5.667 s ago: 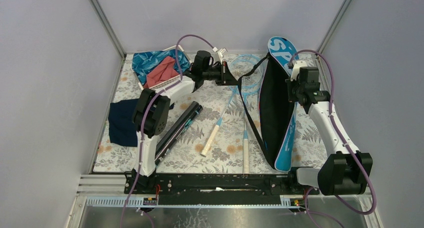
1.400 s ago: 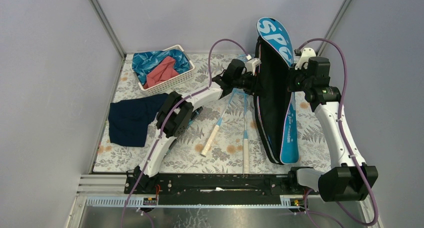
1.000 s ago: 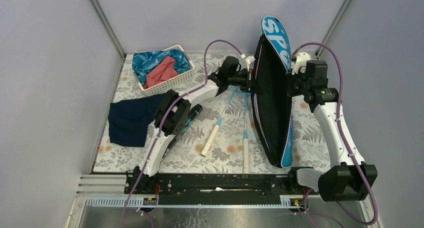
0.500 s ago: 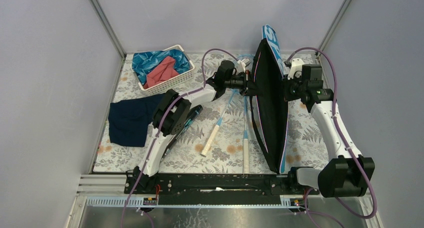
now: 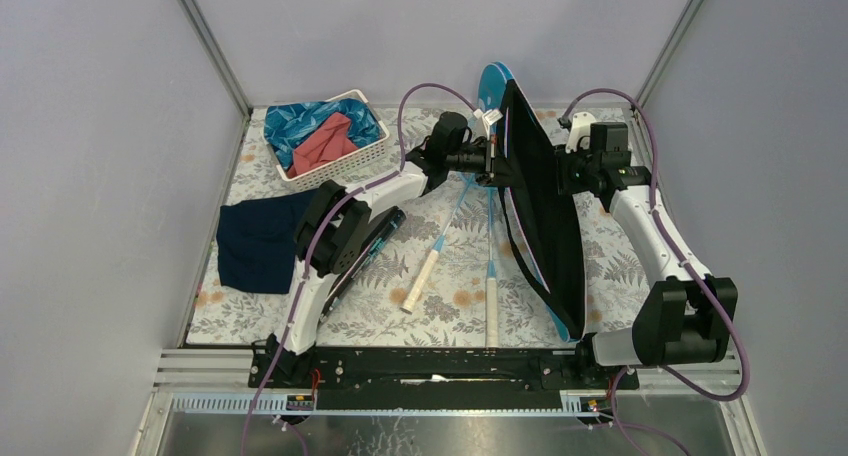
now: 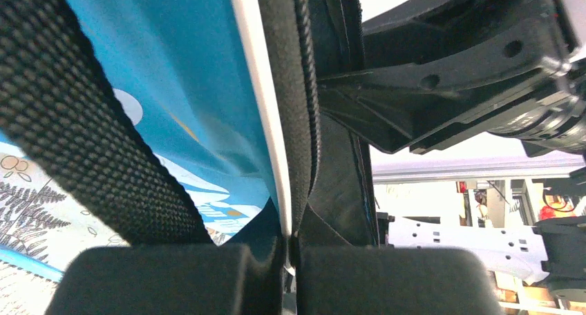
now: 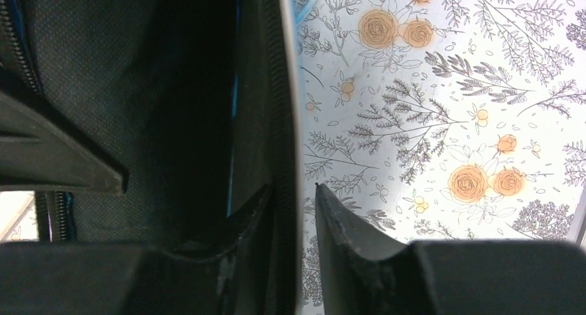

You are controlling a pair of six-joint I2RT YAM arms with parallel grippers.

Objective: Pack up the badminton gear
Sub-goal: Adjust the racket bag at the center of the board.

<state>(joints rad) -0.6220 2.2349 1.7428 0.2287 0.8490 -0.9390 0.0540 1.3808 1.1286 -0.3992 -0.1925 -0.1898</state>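
Note:
The blue racket-shaped bag (image 5: 545, 206) stands on edge at mid-table, its black inside facing right and its blue tip (image 5: 492, 81) at the back. My left gripper (image 5: 492, 163) is shut on the bag's zip edge (image 6: 276, 121); in the left wrist view the gripper (image 6: 290, 253) pinches the white piping. My right gripper (image 5: 558, 173) is at the opposite edge. In the right wrist view its jaws (image 7: 294, 191) stand apart, the bag's edge (image 7: 280, 121) between them with a gap on the right. Two rackets (image 5: 430, 256) (image 5: 491, 296) lie left of the bag. The black tube (image 5: 365, 248) lies further left.
A white basket (image 5: 345, 156) with blue and red cloths sits at the back left. A navy cloth (image 5: 255, 241) lies at the left edge. The floral table cover (image 5: 620, 266) shows right of the bag. Grey walls close in on three sides.
The bag's top has swung left and turned more edge-on. My right gripper moved left with it, my left gripper moved right. My right gripper's jaws have parted from the bag's edge.

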